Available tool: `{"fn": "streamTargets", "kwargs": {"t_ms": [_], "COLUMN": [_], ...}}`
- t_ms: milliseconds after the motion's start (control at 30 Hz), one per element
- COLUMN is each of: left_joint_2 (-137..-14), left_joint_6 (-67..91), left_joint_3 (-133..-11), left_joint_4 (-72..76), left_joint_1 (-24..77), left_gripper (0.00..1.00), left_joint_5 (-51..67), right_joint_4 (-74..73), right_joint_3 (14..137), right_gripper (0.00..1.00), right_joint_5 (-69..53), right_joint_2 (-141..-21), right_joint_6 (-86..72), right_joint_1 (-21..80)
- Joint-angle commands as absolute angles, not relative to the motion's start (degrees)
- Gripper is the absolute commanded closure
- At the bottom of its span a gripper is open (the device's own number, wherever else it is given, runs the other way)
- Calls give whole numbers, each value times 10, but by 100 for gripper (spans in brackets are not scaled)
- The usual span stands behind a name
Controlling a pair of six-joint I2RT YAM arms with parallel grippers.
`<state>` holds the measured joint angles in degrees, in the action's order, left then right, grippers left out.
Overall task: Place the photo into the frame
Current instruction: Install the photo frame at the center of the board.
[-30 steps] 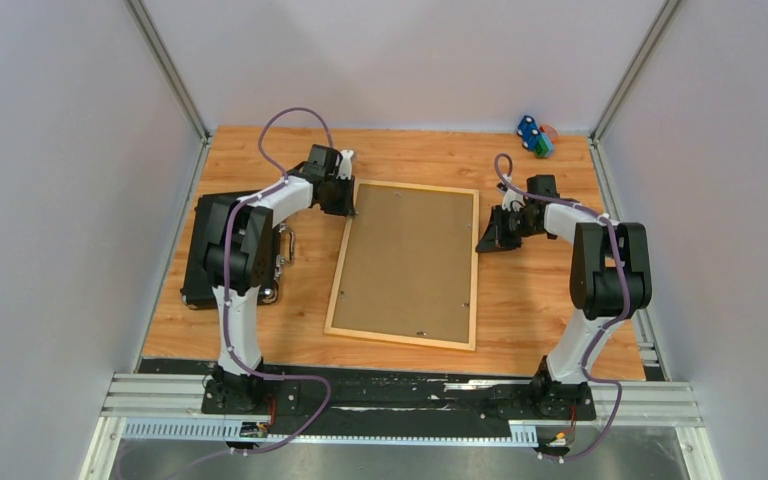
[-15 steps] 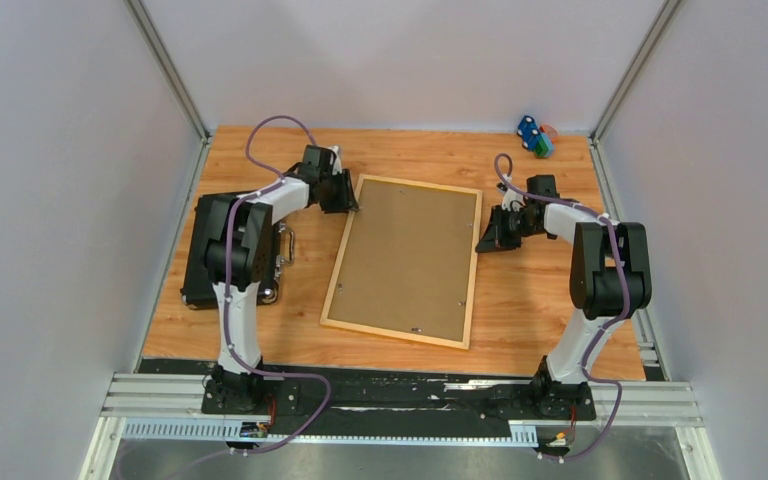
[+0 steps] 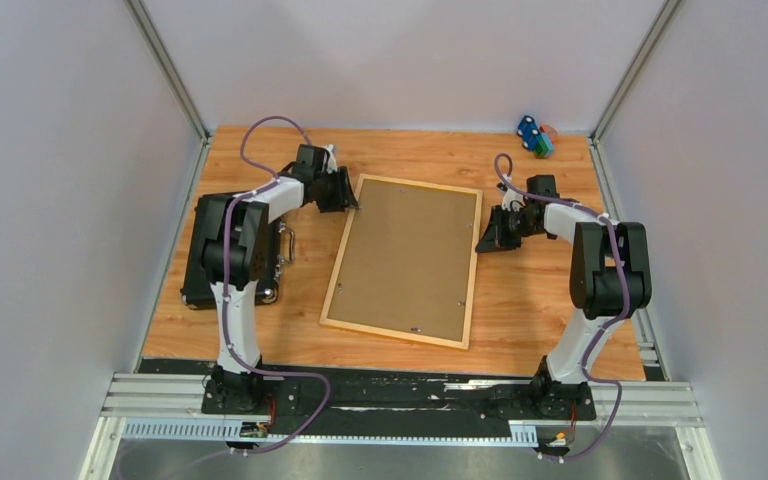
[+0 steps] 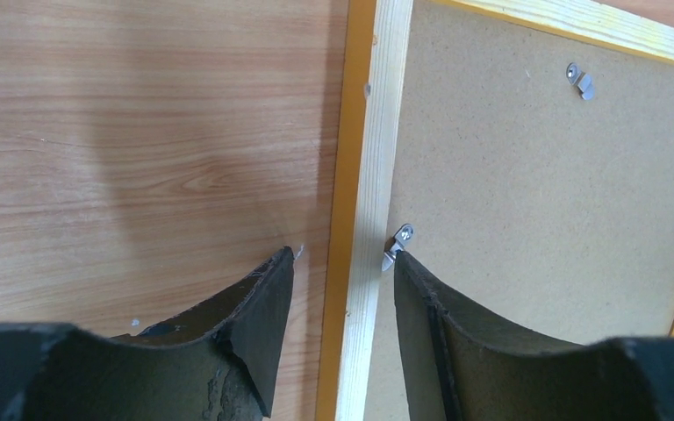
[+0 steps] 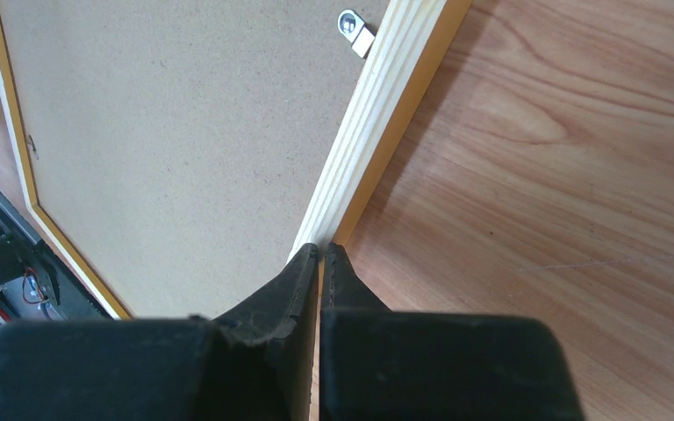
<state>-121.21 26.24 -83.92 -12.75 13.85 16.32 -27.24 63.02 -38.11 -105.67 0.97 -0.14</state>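
The frame [image 3: 340, 248] of light orange-tan wood lies face down in the middle of the table. Its plain brown backing board [image 3: 405, 255] faces up and is held by small metal clips [image 4: 397, 244]. The photo is hidden. My left gripper [image 3: 346, 197] is open at the frame's far left corner. In the left wrist view it [image 4: 344, 254] straddles the left rail [image 4: 377, 132], one finger over the table and one over the board. My right gripper [image 3: 482, 243] is shut, and its tips [image 5: 323, 250] touch the outer edge of the right rail [image 5: 386, 96].
A black rectangular case [image 3: 200, 262] lies at the left edge under my left arm. Small blue and green toys [image 3: 534, 136] sit at the back right corner. Grey walls enclose the table on three sides.
The frame has turned slightly, its near end swinging left. My left gripper has shifted a little left and farther back. The right arm has not moved.
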Motion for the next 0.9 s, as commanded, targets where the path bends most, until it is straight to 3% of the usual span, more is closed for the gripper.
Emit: {"fn": "streamTargets", "kwargs": {"t_ms": [0,600,733,867], "left_joint_2": [-1205,-1082,-1065,-1050], "left_joint_6": [215,23,-8,-41], "left_joint_3": [-807,-730,-709,-698], "left_joint_4": [-184,-310,-332,-363], "left_joint_1": [131,130,130,131], "left_gripper": [44,40,30,28], "left_joint_5": [131,207,239,261], "right_joint_4": [-273,-273,-273,-273], "right_joint_3": [633,639,639,639], "right_gripper": [97,97,97,97], "right_joint_5": [-380,-380,-383,-383], "right_joint_2": [-1065,-1075,-1076,-1076], "right_joint_6": [15,16,13,11], "right_joint_1": [6,5,6,6]}}
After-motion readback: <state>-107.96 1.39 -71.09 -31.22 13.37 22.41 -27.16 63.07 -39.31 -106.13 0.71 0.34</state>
